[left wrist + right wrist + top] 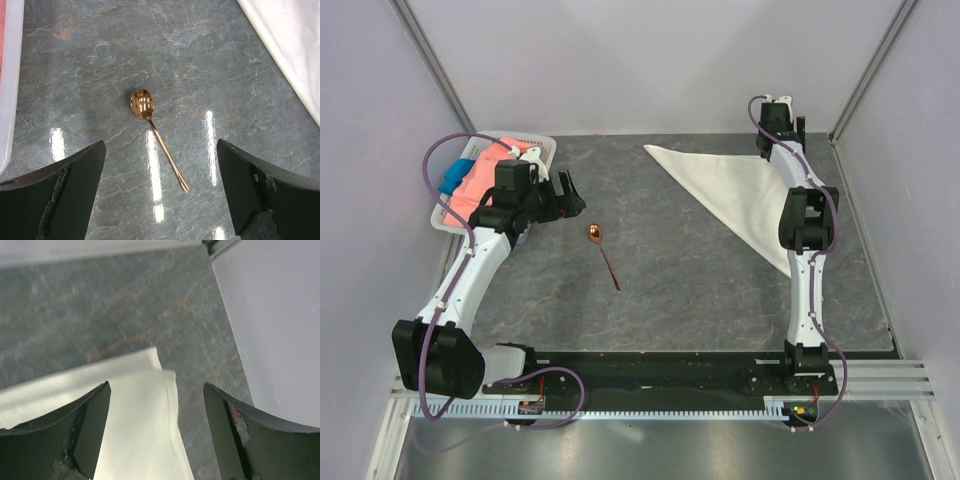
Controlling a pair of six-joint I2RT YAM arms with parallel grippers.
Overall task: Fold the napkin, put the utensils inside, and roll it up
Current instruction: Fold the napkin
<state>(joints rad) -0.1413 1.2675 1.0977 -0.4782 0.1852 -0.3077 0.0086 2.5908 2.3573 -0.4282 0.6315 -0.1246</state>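
Note:
The off-white napkin (730,185) lies folded into a triangle at the back right of the grey table. It also shows in the right wrist view (135,430), where two layered corners overlap, and at the left wrist view's top right (290,45). The copper spoon (603,250) lies bare on the table left of centre, bowl toward the back; it also shows in the left wrist view (150,120). My left gripper (572,193) is open and empty, above the table, with the spoon ahead between its jaws (161,160). My right gripper (772,140) is open and empty over the napkin's far right corner (156,390).
A white basket (545,150) at the back left holds a salmon-pink cloth (485,180) and a blue cloth (455,175); its rim shows in the left wrist view (7,75). Pale walls enclose the table on three sides, and the right wall (280,315) is near my right gripper.

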